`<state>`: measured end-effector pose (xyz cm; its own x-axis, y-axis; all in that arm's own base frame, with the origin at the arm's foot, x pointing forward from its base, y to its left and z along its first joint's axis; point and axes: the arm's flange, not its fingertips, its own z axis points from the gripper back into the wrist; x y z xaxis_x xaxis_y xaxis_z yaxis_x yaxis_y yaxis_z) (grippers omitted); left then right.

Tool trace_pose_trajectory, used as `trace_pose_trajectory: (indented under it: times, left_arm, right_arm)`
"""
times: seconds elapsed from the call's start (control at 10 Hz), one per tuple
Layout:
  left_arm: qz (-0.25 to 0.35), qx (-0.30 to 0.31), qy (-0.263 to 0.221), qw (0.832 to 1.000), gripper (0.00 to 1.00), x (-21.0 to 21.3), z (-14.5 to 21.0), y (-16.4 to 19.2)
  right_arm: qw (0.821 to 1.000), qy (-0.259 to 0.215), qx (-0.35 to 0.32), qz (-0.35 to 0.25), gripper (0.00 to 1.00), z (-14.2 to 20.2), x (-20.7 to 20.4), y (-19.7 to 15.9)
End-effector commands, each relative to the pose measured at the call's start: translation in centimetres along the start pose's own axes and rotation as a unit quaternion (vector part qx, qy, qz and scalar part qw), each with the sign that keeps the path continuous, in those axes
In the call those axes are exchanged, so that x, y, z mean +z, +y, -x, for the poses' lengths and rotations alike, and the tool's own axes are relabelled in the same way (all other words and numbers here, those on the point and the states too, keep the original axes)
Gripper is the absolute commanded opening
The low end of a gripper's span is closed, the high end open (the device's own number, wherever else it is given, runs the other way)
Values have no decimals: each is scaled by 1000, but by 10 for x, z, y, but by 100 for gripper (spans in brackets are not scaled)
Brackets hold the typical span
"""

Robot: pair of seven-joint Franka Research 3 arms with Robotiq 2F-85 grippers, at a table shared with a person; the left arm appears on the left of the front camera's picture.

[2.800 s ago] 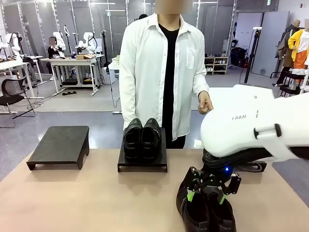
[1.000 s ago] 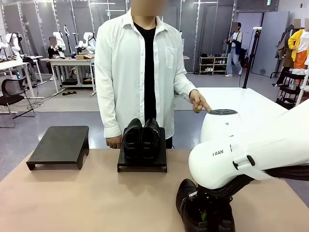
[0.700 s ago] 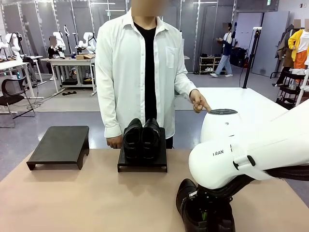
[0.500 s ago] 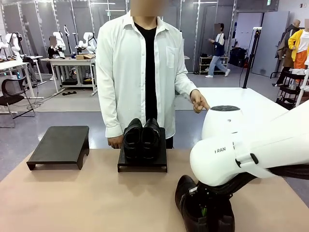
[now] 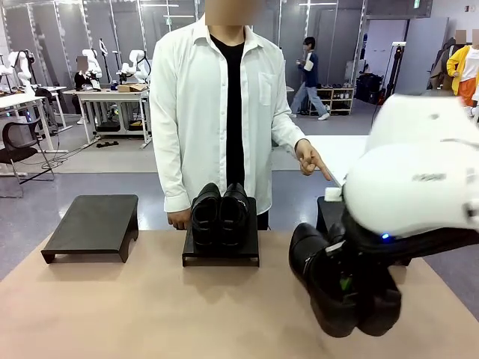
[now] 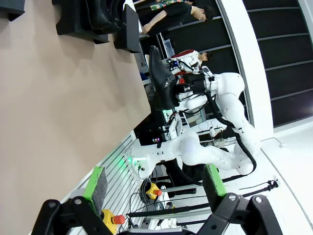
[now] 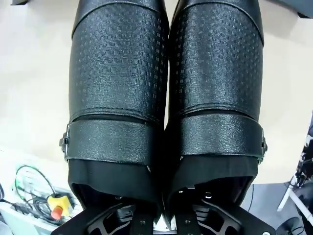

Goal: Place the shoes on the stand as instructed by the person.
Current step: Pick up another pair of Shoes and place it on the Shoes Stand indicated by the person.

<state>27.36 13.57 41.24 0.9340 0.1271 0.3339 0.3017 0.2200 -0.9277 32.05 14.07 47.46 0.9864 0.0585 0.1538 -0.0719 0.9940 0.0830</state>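
behind the tan table [image 5: 112,314] you see a black office chair [image 5: 16,143] at far left, a white workbench [image 5: 112,95] and a walking passer-by [image 5: 308,71].

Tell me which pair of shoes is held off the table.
The buckled-strap pair at the front right, gripped by the right gripper and tilted in the air. The other pair stands on the middle stand.

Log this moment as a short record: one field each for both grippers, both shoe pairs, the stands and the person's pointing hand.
right gripper: shut on the held shoes, fingers inside them
held shoes: black strapped pair, apparently clear of the table
left gripper: open, nothing between the pads
middle stand: carries the other black pair
left stand: top bare
person's hand: index finger out, pointing toward the robot's right
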Motion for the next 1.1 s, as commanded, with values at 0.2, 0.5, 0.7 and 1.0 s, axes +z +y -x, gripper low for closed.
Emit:
trace_pose_trajectory:
  times: [0.2,0.5,0.7,1.0]
  left_arm:
    - [3,-3,2,1000,100,1,1,-1]
    - [3,-3,2,1000,100,1,1,-1]
    - [3,-3,2,1000,100,1,1,-1]
    - [3,-3,2,1000,100,1,1,-1]
  right_arm:
    - [999,-25,12,-27,0,7,-1,-9]
    - [1000,-6,11,-6,0,3,11,-6]
    - [1000,-6,11,-6,0,3,11,-6]
    - [996,-85,15,37,9,-8,55,-40]
